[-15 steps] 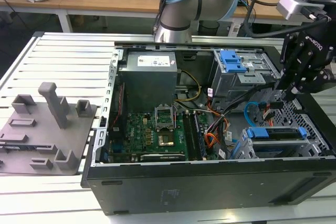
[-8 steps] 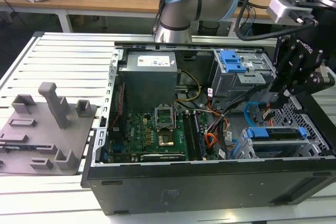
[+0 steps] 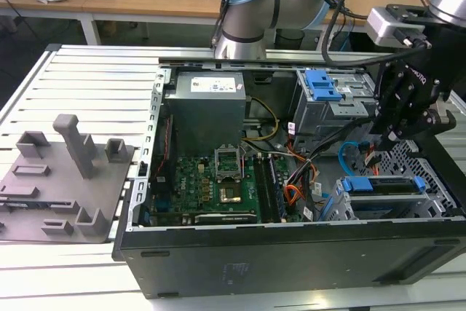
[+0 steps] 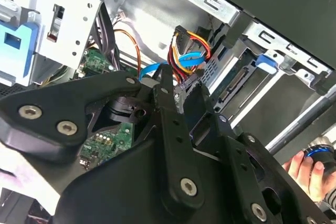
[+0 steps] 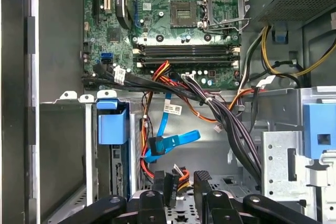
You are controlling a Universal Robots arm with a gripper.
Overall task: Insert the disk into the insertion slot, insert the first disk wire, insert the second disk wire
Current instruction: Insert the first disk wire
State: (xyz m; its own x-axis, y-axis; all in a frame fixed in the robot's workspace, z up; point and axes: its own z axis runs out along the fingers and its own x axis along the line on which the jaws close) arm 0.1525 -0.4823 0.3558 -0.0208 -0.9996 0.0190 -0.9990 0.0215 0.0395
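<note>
Disk in, wires pending
The disk (image 3: 382, 186) sits in the insertion slot (image 3: 426, 172); just above it, the gripper (image 3: 397, 135) is closing its jaws on a disk wire (image 4: 189, 56), seemingly unplugged.

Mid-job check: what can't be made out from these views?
Disk ports: exterior view, slot walls and cables hide them.
Disk label: exterior view, disk edge-on inside slot.
The gripper and its position around the wire plug: second wrist view, its own body blocks.
A hand: second wrist view, cut off by the edge.
</note>
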